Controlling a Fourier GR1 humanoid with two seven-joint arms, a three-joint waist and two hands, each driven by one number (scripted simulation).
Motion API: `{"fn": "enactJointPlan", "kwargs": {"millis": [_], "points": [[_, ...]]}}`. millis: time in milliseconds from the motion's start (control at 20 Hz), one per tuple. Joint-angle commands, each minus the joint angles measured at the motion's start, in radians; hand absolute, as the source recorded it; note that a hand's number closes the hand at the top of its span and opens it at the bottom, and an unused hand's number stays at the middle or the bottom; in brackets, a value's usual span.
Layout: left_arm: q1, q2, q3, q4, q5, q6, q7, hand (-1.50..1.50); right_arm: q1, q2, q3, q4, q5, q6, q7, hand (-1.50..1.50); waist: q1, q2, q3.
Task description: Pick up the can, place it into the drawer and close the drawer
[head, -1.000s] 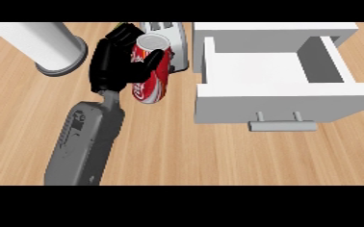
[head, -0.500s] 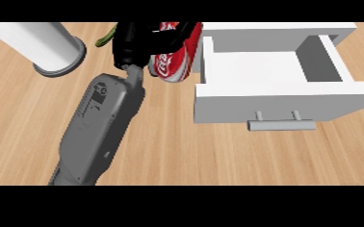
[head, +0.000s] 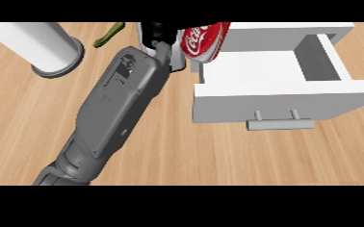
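Observation:
A red cola can (head: 206, 41) is lifted off the counter and tilted, at the top of the head view. It hangs over the far left corner of the open white drawer (head: 270, 107). My left hand (head: 158, 32) is shut on the can from its left side and is partly cut off by the view's upper edge. Its grey forearm (head: 117, 106) runs down to the lower left. The drawer's inside shows nothing in it, and its handle (head: 279, 123) faces me.
A white cylinder (head: 44, 48) stands at the far left on the wooden counter (head: 185, 154). A small green thing (head: 108, 34) lies between the cylinder and my hand.
My left hand has lifted the can from the counter and carried it up and to the right, from beside the drawer to over its far left corner.

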Motion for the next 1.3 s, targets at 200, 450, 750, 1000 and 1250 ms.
{"fn": "enactJointPlan", "kwargs": {"millis": [200,450,750,1000,1250], "points": [[-0.141,0.000,-0.009,0.196,0.095,0.002,-0.079,1.50,-0.035,0.005,0.044,0.038,0.066,-0.014,-0.033,-1.50,-0.001,0.002,0.000],[-0.240,0.000,-0.118,0.286,0.222,0.094,-0.125,1.50,0.000,-0.035,-0.029,-0.021,-0.069,0.006,0.044,-1.50,-0.030,0.003,0.001],[-0.322,0.000,-0.164,0.444,0.322,0.091,-0.185,1.50,-0.094,-0.026,0.028,0.002,0.030,-0.035,0.051,-1.50,-0.043,0.013,0.001],[-0.345,0.000,-0.217,0.490,0.380,0.112,-0.216,1.50,-0.061,-0.027,0.004,-0.010,-0.009,-0.008,0.051,-1.50,-0.041,0.010,0.001],[-0.333,0.000,-0.305,0.507,0.466,0.134,-0.228,1.50,-0.084,-0.084,-0.028,0.007,-0.062,-0.009,0.075,-1.50,-0.056,0.011,0.002]]}}
